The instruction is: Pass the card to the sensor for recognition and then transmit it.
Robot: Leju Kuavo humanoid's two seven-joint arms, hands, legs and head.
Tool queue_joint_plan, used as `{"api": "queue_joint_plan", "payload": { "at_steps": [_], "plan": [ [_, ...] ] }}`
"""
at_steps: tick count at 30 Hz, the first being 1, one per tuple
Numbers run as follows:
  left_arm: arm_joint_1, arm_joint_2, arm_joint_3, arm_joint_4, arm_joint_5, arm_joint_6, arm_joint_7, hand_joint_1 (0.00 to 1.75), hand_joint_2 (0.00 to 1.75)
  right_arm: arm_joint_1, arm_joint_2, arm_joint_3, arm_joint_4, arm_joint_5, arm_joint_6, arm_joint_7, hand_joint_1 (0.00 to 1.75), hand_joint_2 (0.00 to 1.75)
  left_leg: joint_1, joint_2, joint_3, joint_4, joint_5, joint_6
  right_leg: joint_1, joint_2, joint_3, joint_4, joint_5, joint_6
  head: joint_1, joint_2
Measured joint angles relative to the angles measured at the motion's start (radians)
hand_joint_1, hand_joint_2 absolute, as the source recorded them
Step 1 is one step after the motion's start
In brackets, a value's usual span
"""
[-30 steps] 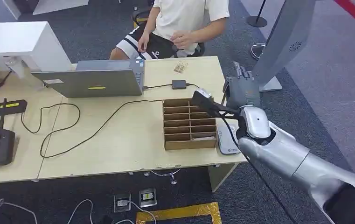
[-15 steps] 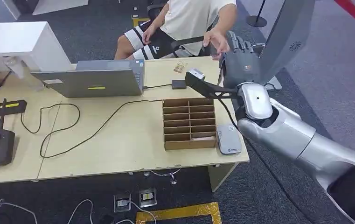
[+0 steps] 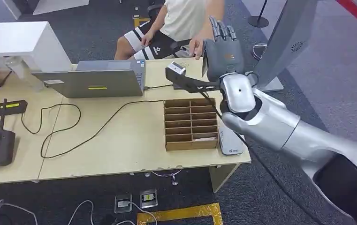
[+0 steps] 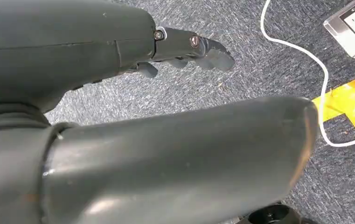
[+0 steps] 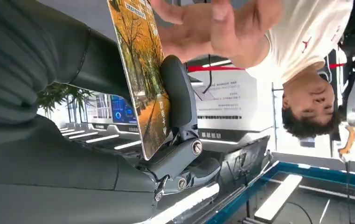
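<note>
Pinching the card (image 5: 142, 79) unseen from the head view, the right hand (image 3: 222, 54) meets a person's hand (image 5: 208, 28); the left hand (image 4: 184, 49) hangs empty, fingers loosely apart.

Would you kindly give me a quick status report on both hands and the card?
Right robot hand grips the card, raised toward the person. Person's hand at the card's edge. Left robot hand empty over floor.

1. A slotted box (image 3: 190, 124) is set on the worktop (image 3: 120, 140), with a sensor pad (image 3: 230, 143) just to its right.
2. A laptop (image 3: 92, 80) is placed left of the box, further back.
3. A person (image 3: 181, 18) is seated behind the worktop.
</note>
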Motion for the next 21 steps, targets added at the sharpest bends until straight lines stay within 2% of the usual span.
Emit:
{"api": "queue_joint_plan", "payload": {
  "at_steps": [10, 19, 20, 21],
  "plan": [
    [0.006, 0.001, 0.001, 0.0, 0.0, 0.0, 0.004, 0.0, 0.0, 0.0, 0.043, 0.029, 0.106, -0.002, -0.014, 0.0, 1.75, 1.75, 0.0, 0.0, 0.0, 0.0, 0.0, 0.0, 0.0, 0.0, 0.0, 0.0, 0.0, 0.0, 0.0, 0.0],
    [0.008, 0.001, 0.001, 0.0, 0.0, 0.0, 0.018, 0.0, 0.0, 0.001, 0.053, 0.04, 0.146, 0.004, -0.022, 0.0, 1.57, 1.75, 0.0, 0.0, 0.0, 0.0, 0.0, 0.0, 0.0, 0.0, 0.0, 0.0, 0.0, 0.0, 0.0, 0.0],
    [0.009, 0.001, 0.001, 0.0, 0.0, 0.0, 0.018, 0.0, 0.0, 0.0, 0.053, 0.044, 0.148, 0.004, -0.022, 0.0, 1.08, 1.75, 0.0, 0.0, 0.0, 0.0, 0.0, 0.0, 0.0, 0.0, 0.0, 0.0, 0.0, 0.0, 0.0, 0.0],
    [0.009, 0.001, 0.001, 0.0, 0.0, 0.0, 0.018, 0.0, 0.0, 0.001, 0.053, 0.048, 0.151, 0.005, -0.022, 0.0, 0.0, 1.75, 0.0, 0.0, 0.0, 0.0, 0.0, 0.0, 0.0, 0.0, 0.0, 0.0, 0.0, 0.0, 0.0, 0.0]
  ]
}}
